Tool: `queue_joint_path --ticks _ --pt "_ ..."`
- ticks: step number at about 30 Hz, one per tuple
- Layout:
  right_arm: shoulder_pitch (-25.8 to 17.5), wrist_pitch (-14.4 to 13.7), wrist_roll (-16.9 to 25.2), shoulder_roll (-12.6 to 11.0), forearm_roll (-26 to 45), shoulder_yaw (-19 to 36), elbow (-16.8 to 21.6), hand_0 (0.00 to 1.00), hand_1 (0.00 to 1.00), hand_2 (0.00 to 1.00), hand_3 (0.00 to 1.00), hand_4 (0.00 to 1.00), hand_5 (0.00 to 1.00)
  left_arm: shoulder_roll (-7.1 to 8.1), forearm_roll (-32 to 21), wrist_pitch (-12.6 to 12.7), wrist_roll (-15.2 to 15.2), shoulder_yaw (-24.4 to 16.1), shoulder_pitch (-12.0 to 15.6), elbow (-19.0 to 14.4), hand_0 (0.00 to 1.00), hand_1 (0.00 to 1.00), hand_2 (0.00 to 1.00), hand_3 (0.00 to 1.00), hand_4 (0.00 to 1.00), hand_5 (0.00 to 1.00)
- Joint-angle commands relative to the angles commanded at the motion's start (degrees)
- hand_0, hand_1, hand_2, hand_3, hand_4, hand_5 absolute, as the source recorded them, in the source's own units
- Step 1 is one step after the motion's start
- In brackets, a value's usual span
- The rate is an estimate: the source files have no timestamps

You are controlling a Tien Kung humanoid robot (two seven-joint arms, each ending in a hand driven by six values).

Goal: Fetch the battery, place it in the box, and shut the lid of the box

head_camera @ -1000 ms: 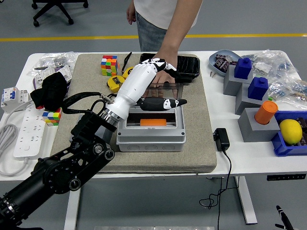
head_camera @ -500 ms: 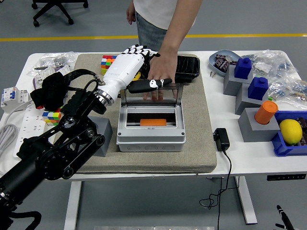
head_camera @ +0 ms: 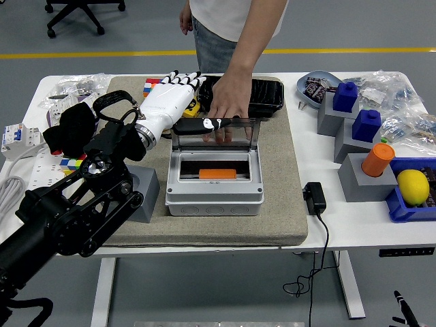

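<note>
The grey box (head_camera: 214, 195) sits on the mat with its clear lid (head_camera: 216, 135) standing up at the back. An orange battery (head_camera: 217, 174) lies inside the box. My left hand (head_camera: 178, 102) is white with black fingertips; it hovers at the lid's upper left, fingers spread, thumb (head_camera: 204, 125) lying along the lid's top edge. A person's hand (head_camera: 227, 105) reaches from the far side and rests on the lid's top edge. Only the black tip of my right hand shows, at the bottom right edge of the view.
A black tray (head_camera: 262, 95) lies behind the box. A Rubik's cube (head_camera: 73, 165) and a black cloth (head_camera: 71, 127) are at the left. A black charger (head_camera: 314, 197) lies right of the mat. Grey stands with blue blocks (head_camera: 345, 96), an orange cylinder (head_camera: 377, 159) and a lemon (head_camera: 412, 186) crowd the right.
My left arm has pulled back to the left, from over the open box to the lid's upper left corner. The person's hand stays on the lid.
</note>
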Motion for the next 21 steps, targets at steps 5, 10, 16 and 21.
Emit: queue_joint_path --ticks 5,10,16,21 --pt "-0.13 0.02 0.04 0.02 0.06 -0.12 0.00 0.859 0.746 0.748 0.806 0.998 0.998 0.67 -0.09 -5.26 3.79 1.17 0.48 -3.94 0.998 0.998 0.872 0.735 0.998 0.998" --pt "-0.23 0.01 0.00 0.05 0.09 -0.12 0.00 0.859 0.747 0.748 0.806 0.998 0.998 1.30 -0.29 -6.14 4.51 2.26 0.93 -6.66 0.998 0.998 0.875 0.705 0.998 0.998" --pt "-0.18 -0.02 -0.01 -0.06 0.26 -0.21 0.00 0.859 0.747 0.748 0.806 0.998 0.998 1.59 -0.70 -6.52 4.40 2.72 1.42 -8.22 0.998 0.998 0.880 0.698 0.998 0.998" --pt "-0.09 -0.05 0.04 -0.07 0.56 -0.36 0.00 0.859 0.747 0.748 0.806 0.998 0.998 1.68 -1.03 -6.39 4.13 2.81 1.83 -8.95 0.998 0.998 0.880 0.698 0.998 0.998"
